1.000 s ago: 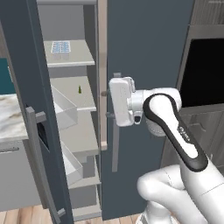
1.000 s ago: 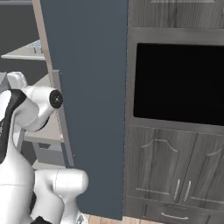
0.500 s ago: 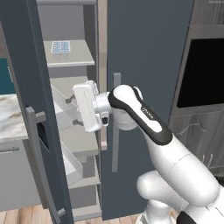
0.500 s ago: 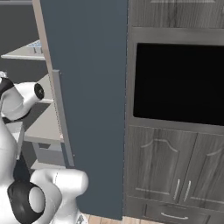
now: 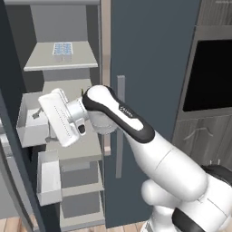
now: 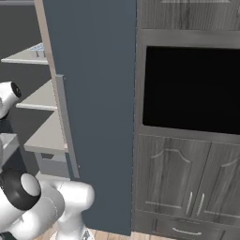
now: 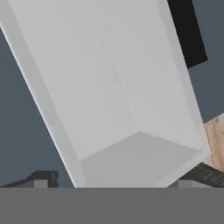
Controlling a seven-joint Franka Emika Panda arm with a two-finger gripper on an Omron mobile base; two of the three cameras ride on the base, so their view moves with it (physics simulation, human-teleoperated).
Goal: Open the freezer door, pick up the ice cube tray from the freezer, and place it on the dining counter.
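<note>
Slate-blue freezer point(image 5: 68, 149) stands open, four grey shelves and two white door bins point(image 5: 31, 120). One ice cube tray point(image 5: 63, 48), pale blue cells, lies on the top shelf. Gripper point(image 5: 43, 113) over the upper bin; its grip I cannot tell.

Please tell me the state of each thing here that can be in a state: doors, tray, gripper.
freezer door: swung open, at the left edge.
freezer: open, shelves exposed.
ice cube tray: lying flat on the upper shelf, not grasped.
gripper: at a white door bin; open or shut cannot be told.
plain door: closed.
oven cabinet: doors closed.
</note>
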